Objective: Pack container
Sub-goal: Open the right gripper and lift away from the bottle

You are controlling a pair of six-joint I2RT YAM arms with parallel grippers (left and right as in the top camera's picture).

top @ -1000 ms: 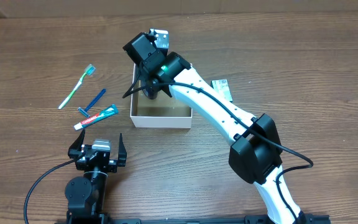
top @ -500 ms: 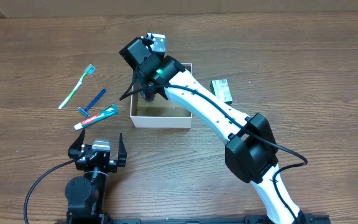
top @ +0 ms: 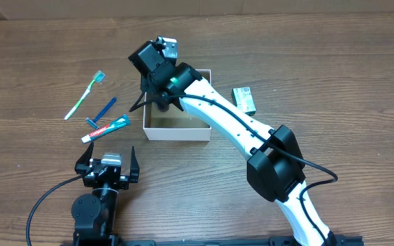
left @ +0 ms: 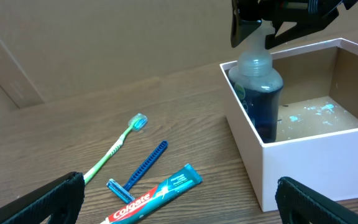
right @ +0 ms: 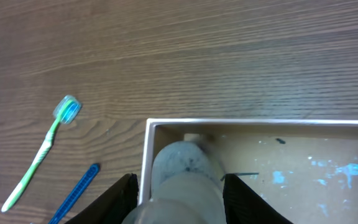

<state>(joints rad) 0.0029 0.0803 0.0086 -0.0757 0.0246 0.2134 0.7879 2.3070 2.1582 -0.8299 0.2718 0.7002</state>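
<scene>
The container [top: 176,131] is a square white-walled box with a brown floor, at the table's middle; it also shows in the left wrist view [left: 328,168] and the right wrist view [right: 260,122]. My right gripper [top: 157,92] is over its left side, opening around a bottle of dark blue liquid with a cloudy cap [left: 260,99]. The bottle stands upright inside the box against the left wall, and fills the space between the fingers [right: 179,199] in the right wrist view. My left gripper [top: 108,164] is open and empty near the front edge, its fingers [left: 179,199] wide apart.
A green toothbrush [top: 84,96], a blue razor [top: 102,111] and a toothpaste tube [top: 107,128] lie left of the box. A small green packet [top: 244,99] lies to its right. The right arm reaches across the box's right side.
My right gripper has moved slightly left with the bottle. The left arm has not moved.
</scene>
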